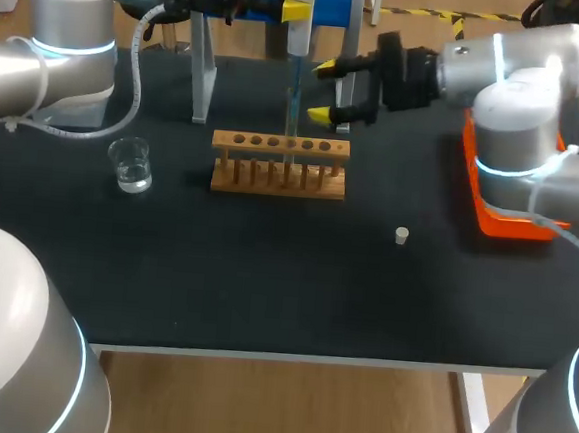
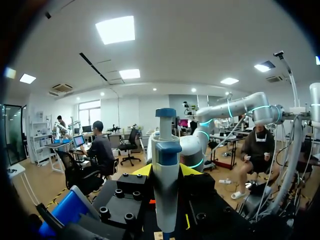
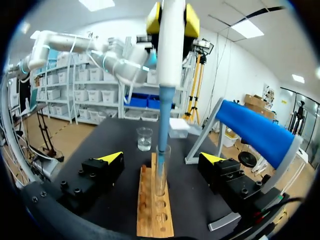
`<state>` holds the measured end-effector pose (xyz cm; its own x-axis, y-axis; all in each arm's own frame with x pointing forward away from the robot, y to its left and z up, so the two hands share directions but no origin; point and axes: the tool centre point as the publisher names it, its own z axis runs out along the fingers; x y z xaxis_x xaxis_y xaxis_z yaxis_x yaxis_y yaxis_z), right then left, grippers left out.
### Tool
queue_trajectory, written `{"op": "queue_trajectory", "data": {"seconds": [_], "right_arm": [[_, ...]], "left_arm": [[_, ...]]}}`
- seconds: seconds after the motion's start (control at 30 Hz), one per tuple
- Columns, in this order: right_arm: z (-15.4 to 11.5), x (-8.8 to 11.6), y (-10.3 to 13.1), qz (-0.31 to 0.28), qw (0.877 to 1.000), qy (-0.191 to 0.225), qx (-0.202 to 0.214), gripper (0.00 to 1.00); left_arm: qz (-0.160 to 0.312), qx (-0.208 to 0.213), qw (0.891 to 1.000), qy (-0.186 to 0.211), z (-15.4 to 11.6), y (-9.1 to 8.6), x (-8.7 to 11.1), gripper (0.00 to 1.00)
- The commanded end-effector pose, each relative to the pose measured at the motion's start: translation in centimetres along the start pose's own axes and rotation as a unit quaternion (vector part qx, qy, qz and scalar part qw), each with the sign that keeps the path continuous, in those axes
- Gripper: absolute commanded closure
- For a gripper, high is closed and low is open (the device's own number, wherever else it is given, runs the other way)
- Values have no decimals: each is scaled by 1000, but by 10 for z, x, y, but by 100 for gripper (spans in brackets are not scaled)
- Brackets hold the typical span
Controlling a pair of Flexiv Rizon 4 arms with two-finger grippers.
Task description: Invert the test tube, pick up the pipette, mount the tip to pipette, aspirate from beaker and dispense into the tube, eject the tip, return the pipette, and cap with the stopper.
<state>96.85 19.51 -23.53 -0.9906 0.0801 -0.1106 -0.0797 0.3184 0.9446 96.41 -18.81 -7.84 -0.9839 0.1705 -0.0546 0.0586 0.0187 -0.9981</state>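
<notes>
L gripper [image 3: 172, 20] clamped on pipette [image 3: 170, 55], tip [image 3: 162, 125] in tube [image 3: 161, 187]; R gripper [image 3: 162, 158] apart. Tube prob. thin glass, slick, fragile: grip upper body gently.

Wooden rack [image 1: 264, 142], glass beaker [image 1: 131, 164] (clear), matt table [image 1: 265, 275].

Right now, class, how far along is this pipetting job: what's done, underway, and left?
Done: the test tube stands mouth-up in the rack, and the pipette, tip mounted, is held by the left hand. In hand: the tip sits inside the tube, likely dispensing. Left: ejecting the tip, returning the pipette, capping; the stopper lies on the table and the right hand is open.
</notes>
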Motion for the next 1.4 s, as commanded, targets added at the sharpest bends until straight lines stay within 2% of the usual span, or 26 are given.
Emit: {"op": "queue_trajectory", "data": {"seconds": [0.03,0.4,0.7,0.8,1.0,1.27,1.3,1.33,1.37,1.4], "right_arm": [[-45,9,16,4,999,-4,-33,0],[-107,16,76,7,993,-10,-115,0],[-133,18,128,13,990,-21,-139,0],[-137,15,148,33,989,-24,-141,0],[-137,12,181,53,987,0,-150,0],[-125,11,204,49,989,-4,-140,0],[-123,11,206,45,990,-6,-136,10],[-121,10,208,44,990,-6,-137,29],[-119,10,211,40,990,-4,-138,56],[-117,10,213,40,990,-3,-137,70]], "left_arm": [[0,0,1000,2,-1,0,-1,100],[0,0,1000,2,-1,0,-1,100],[0,0,1000,2,-1,0,-1,100],[0,0,1000,2,-1,0,-1,100],[0,0,1000,2,-1,0,-1,100],[0,0,1000,2,-1,0,-1,100],[0,0,1000,2,-1,0,-1,100],[0,0,1000,2,-1,0,-1,100],[0,0,1000,2,-1,0,-1,100],[0,0,1000,2,-1,0,-1,100]]}}
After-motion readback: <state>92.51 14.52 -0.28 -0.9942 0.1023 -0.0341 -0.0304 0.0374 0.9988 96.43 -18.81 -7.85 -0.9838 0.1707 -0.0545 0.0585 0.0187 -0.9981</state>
